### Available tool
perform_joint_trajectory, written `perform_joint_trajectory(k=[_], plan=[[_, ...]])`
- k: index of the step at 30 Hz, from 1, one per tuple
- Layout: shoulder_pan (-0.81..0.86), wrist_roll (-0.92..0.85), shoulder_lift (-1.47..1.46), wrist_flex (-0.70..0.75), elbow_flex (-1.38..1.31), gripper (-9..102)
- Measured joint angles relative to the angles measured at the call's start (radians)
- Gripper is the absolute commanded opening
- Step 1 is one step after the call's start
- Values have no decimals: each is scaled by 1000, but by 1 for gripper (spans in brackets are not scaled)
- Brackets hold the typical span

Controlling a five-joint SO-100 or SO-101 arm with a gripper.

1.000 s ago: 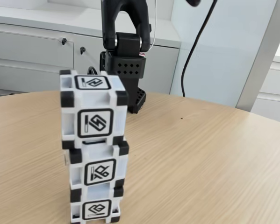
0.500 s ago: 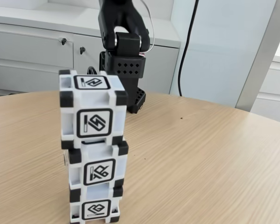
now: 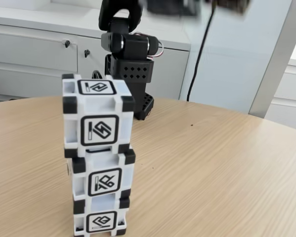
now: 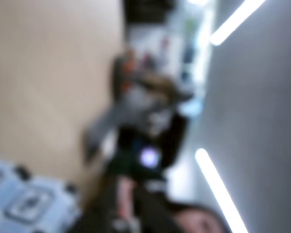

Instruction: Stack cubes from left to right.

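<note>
Three white cubes with black corners stand stacked in one tower at the front left of the round wooden table [image 3: 212, 163] in the fixed view: top cube [image 3: 98, 116], middle cube [image 3: 104, 178], bottom cube [image 3: 101, 219]. The top cube sits slightly off to the left of the middle one. Nothing touches the tower. The black arm [image 3: 130, 49] rises behind it, and its far end [image 3: 170, 5] is a dark smear along the top edge, so I cannot tell how the jaws stand. The wrist view is heavily blurred, with parts of two cubes [image 4: 24, 204] at its lower left.
The arm's base [image 3: 138, 103] stands on the table behind the tower. A black cable [image 3: 199, 59] hangs down behind the table. Grey cabinets [image 3: 34, 49] line the back wall. A person's head [image 4: 194, 221] appears blurred in the wrist view.
The arm's upper links have turned and lifted away, blurring along the top edge. The cable has swung a little. The tower of cubes has not moved.
</note>
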Motion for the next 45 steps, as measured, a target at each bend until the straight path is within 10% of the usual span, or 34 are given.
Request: perform_joint_trajectory(k=[11, 27, 45], plan=[[-2, -49, 0, -124, 350, 0], [3, 6, 0, 318, 390, 0], [3, -25, 0, 342, 390, 0]])
